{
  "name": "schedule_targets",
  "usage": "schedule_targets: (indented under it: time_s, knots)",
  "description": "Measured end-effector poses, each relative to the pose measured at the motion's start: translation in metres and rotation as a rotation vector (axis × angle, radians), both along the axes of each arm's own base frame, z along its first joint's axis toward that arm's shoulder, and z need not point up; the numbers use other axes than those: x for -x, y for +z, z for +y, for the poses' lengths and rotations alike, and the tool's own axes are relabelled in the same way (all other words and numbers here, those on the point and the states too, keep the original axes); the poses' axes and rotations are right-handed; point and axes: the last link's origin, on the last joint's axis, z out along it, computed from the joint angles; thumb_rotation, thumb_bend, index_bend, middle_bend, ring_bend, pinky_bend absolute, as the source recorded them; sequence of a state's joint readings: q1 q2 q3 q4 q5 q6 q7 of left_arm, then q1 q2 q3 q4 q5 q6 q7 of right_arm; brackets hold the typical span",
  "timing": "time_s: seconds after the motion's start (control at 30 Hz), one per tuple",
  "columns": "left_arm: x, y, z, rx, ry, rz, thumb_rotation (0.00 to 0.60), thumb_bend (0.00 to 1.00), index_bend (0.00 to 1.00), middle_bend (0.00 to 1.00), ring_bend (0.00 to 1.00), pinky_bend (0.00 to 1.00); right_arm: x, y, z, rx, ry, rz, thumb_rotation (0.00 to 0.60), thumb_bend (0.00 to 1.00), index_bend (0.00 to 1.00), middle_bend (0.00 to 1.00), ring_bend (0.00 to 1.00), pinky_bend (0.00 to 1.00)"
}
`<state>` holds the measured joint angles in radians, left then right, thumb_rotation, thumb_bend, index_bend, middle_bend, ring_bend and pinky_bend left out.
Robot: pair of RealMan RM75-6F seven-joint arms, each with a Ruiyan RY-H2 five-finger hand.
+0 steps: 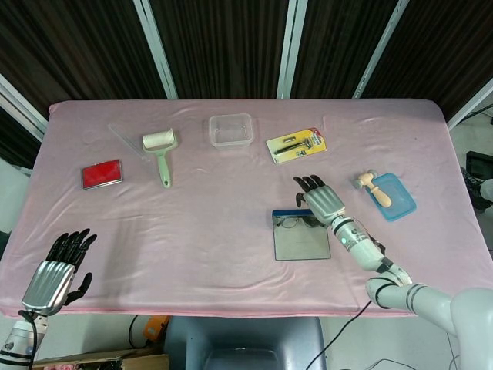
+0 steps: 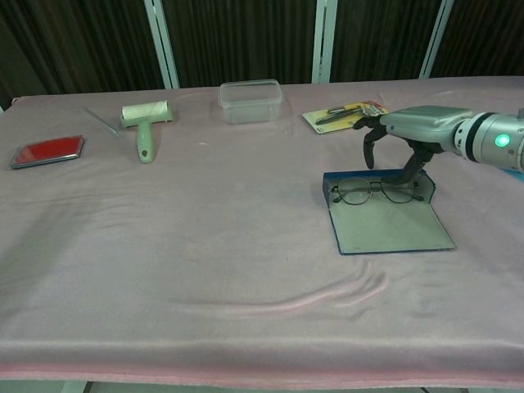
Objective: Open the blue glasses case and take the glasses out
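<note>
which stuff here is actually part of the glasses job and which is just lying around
Part of the job:
blue glasses case, lying open
glasses, still inside the case
right hand, above the glasses

Just lying about:
lint roller
red case
clear plastic box
carded razor pack
blue tray holding a wooden tool
left hand, idle at the table's near edge

lab/test rig: table [image 1: 231, 231] under pink cloth, dark curtain backdrop [image 1: 223, 46], unrelated props scattered beyond the fingers [image 1: 308, 185].
</note>
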<state>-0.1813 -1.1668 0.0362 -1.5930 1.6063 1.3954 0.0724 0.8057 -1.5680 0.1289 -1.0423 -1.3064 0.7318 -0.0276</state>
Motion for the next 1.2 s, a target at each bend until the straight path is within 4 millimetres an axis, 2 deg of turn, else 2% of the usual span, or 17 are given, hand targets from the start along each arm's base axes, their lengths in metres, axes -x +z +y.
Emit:
schedule_targets:
  time_s: [0.7, 1.03, 1.2]
  knots:
    - [0.0, 0.001, 0.0, -0.001, -0.001, -0.002, 0.6, 0.44, 0.0, 0.0, 0.0, 0.06, -0.007, -0.011, -0.005, 0.006, -0.055, -0.068, 0.6, 0.48, 0.7, 0.14, 0.07, 0.0]
    - [0.0, 0.004, 0.0, -0.008, -0.002, -0.008, 0.6, 0.44, 0.0, 0.0, 0.0, 0.06, -0.015, -0.011, -0.01, 0.049, -0.069, -0.151, 0.6, 0.48, 0.71, 0.15, 0.07, 0.0]
    - [0.0, 0.003, 0.0, 0.0, -0.002, -0.006, 0.6, 0.44, 0.0, 0.0, 0.0, 0.06, -0.018, -0.01, -0.012, 0.127, -0.001, -0.151, 0.6, 0.48, 0.71, 0.15, 0.07, 0.0]
